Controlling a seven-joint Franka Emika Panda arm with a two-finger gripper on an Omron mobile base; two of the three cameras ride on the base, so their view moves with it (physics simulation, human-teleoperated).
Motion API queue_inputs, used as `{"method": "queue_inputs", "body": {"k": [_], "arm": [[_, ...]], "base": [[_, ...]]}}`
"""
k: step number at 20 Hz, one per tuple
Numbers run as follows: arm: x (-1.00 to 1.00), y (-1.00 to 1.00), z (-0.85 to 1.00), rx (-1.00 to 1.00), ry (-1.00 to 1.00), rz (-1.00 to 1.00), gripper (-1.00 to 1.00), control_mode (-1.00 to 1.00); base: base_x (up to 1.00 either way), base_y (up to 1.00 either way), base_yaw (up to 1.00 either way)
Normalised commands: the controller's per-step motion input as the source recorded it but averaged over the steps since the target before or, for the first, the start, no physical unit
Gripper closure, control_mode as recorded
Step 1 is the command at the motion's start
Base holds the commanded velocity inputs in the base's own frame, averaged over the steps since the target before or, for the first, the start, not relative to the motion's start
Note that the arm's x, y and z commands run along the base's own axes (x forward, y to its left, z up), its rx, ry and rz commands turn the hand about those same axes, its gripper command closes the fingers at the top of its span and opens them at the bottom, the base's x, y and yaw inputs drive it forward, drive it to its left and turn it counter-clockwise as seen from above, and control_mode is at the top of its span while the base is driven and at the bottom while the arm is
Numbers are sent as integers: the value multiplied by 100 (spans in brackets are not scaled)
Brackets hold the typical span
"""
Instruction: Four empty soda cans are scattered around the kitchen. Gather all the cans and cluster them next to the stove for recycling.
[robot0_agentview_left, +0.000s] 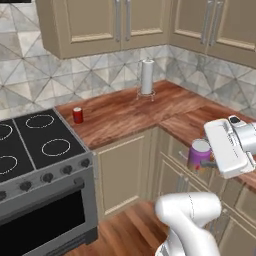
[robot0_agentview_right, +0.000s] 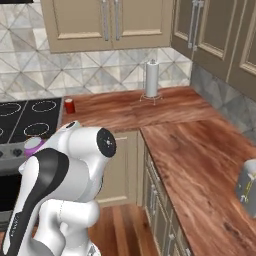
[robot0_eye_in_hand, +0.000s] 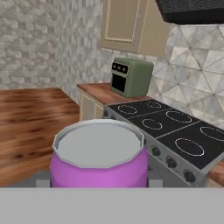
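Note:
My gripper is shut on a pale purple soda can with a silver top, held in the air in front of the corner cabinets. In the hand view the purple can sits large between the two fingers, with the stove beyond it to the right. In the right base view the purple can peeks out behind the arm. A red soda can stands upright on the wooden counter just right of the stove. The red can and the stove appear at the left of the right base view.
A tall white paper-towel roll stands at the back of the counter near the corner. A toaster sits on the right-hand counter. A green toaster oven stands on the counter past the stove's far side. Wall cabinets hang above.

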Motion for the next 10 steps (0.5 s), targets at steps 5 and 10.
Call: {"method": "queue_inputs", "body": {"k": [5,10], "arm": [[0,0,0,0,0,0,100,100],[0,0,0,0,0,0,100,100]], "base": [[28,0,46],[39,0,40]]}}
